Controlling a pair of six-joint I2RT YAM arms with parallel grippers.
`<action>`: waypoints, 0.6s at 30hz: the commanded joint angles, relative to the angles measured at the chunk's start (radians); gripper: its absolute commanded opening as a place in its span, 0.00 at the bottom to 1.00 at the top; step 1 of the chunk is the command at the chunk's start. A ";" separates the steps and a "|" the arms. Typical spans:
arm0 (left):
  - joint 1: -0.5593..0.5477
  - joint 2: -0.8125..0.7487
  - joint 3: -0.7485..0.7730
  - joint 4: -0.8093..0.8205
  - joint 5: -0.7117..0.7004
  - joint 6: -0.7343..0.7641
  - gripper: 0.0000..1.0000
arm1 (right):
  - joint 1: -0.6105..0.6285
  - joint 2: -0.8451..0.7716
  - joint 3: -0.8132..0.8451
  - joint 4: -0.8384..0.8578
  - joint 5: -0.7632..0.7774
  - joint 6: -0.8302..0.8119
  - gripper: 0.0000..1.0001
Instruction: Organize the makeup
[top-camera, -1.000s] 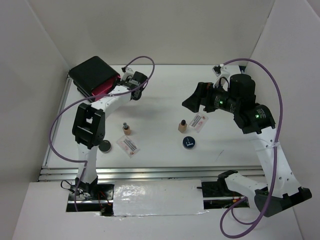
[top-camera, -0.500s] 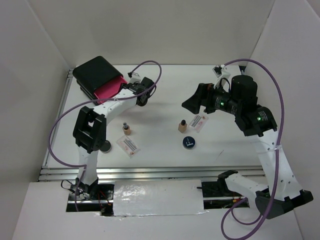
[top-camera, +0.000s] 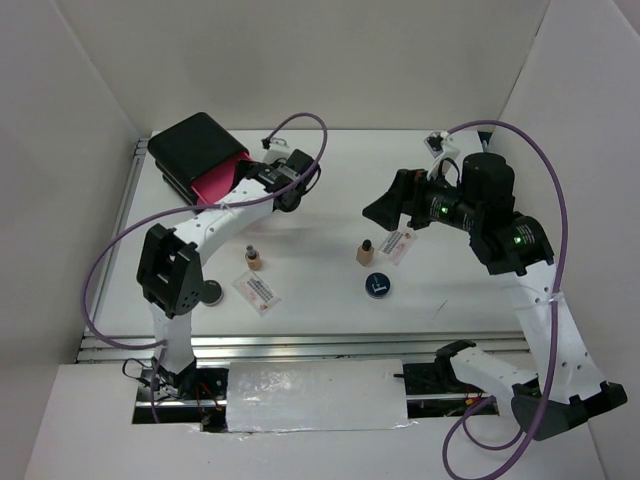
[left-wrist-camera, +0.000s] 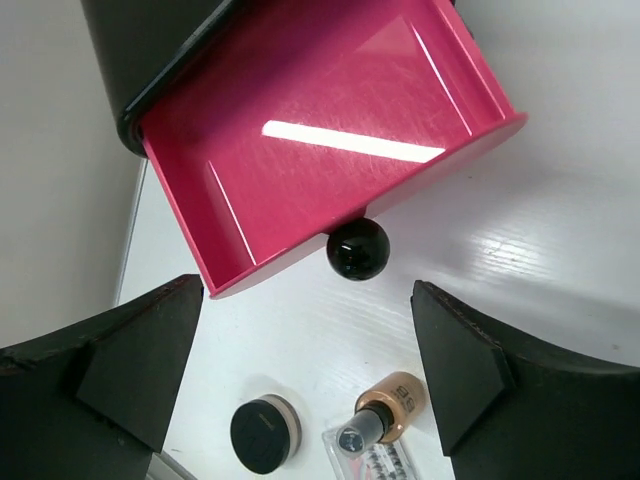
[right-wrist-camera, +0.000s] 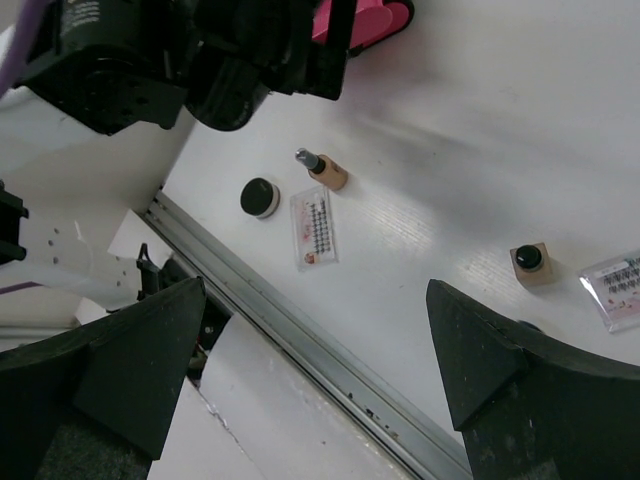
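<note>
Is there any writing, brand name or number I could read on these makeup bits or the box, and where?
Only a few letters on the left-side bottle can be read.
Left-side white packet: red print, too small to read.
Right-side white packet: red print, blurred.
Blue-rimmed compact: pale mark on the lid, too small to read.
Pink drawer: no writing visible.

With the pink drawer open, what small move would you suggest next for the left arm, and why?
I would probably back the left gripper off the knob and swing it toward the nearest bottle. The drawer stands open and empty, the jaws are wide apart holding nothing, and that bottle sits on the table close by.
</note>
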 joint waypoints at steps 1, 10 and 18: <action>0.002 -0.080 0.058 -0.012 0.044 -0.016 0.99 | 0.012 -0.028 0.002 0.055 -0.022 -0.001 1.00; 0.003 -0.261 0.018 -0.053 0.295 -0.085 0.99 | 0.012 -0.040 -0.021 0.058 -0.011 -0.002 1.00; 0.002 -0.494 -0.152 -0.206 0.518 -0.356 0.99 | 0.012 -0.020 -0.046 0.063 -0.002 0.022 1.00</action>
